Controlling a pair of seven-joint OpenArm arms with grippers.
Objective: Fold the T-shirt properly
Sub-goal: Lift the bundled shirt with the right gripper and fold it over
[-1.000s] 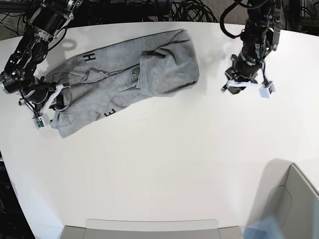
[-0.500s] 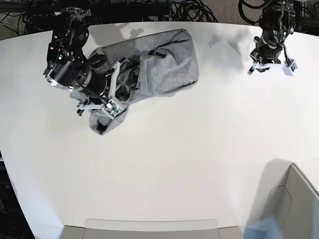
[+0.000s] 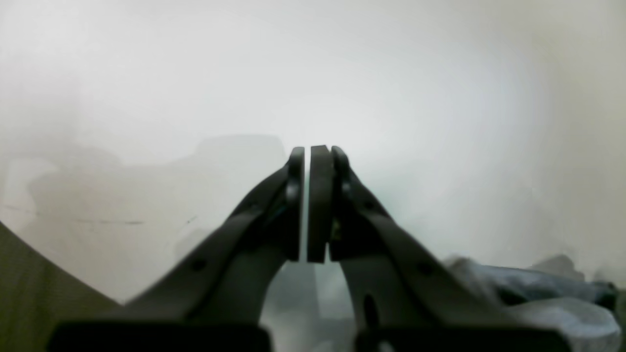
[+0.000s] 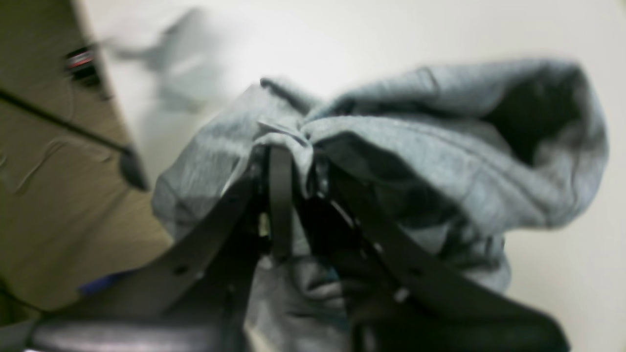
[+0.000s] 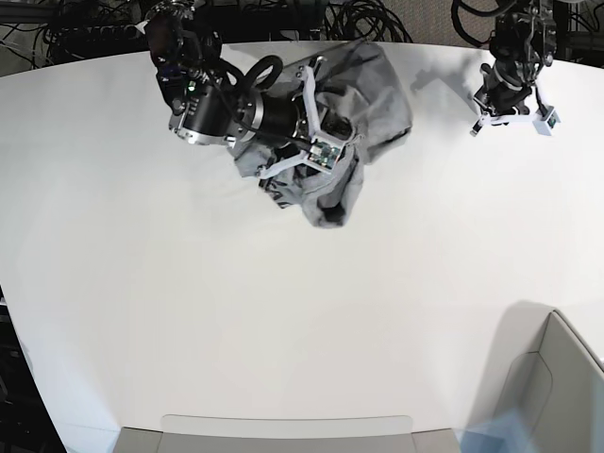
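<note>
Gripping T-shirt point(image 5: 368, 85), right tool point(image 5: 316, 132) outstretched

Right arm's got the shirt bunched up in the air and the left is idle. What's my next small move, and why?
Probably lower the right gripper toward the table and spread the T-shirt flat. It is shut on a fold, and the cloth hangs bunched, with no clear edge to fold along. The left gripper is shut, empty and apart from the shirt, so it can't help yet.
</note>
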